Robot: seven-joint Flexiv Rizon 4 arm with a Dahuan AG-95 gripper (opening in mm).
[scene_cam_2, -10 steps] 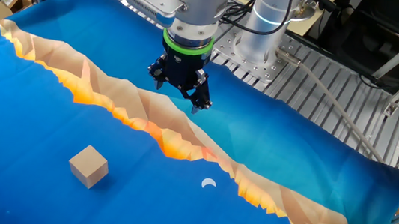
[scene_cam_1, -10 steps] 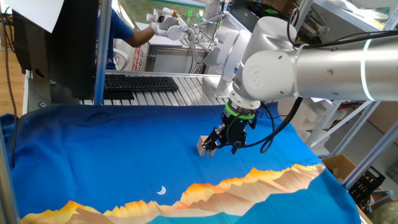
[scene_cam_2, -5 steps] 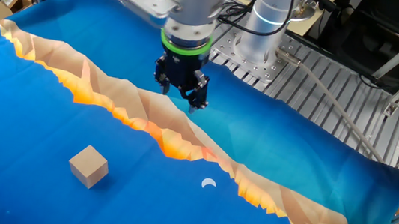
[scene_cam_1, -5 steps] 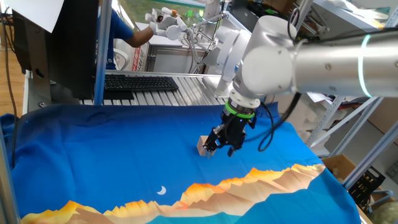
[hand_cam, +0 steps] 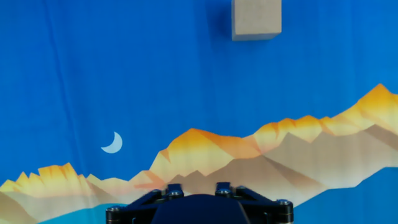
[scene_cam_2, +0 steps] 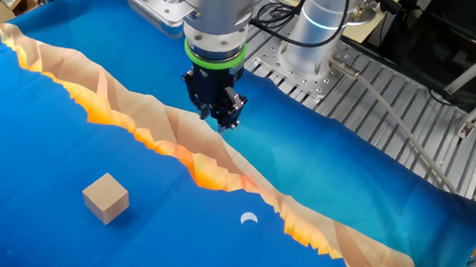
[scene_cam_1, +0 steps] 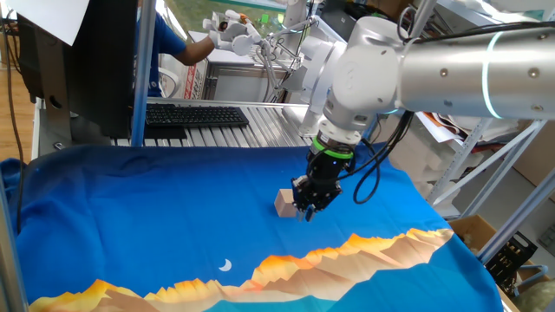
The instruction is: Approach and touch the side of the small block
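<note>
The small block [scene_cam_2: 106,198] is a light tan cube lying on the blue cloth near the front left. My gripper [scene_cam_2: 224,121] hangs low over the cloth's orange mountain print, well apart from the block, with its fingers partly closed and nothing between them. In one fixed view the gripper [scene_cam_1: 305,211] looks close beside the block [scene_cam_1: 284,204], but the two do not touch. In the hand view the block [hand_cam: 256,18] sits at the top edge, far ahead. The dark body of the gripper [hand_cam: 194,190] and its two fingers show at the bottom.
A blue cloth [scene_cam_2: 375,194] printed with orange mountains and a white crescent [scene_cam_2: 249,217] covers the table. The robot's base [scene_cam_2: 317,35] and a slatted metal surface [scene_cam_2: 403,107] lie behind. A keyboard [scene_cam_1: 195,115] and a person's arm [scene_cam_1: 186,48] are beyond the far edge.
The wrist has turned and the gripper has shifted slightly toward the block's side of the cloth. The block has not moved.
</note>
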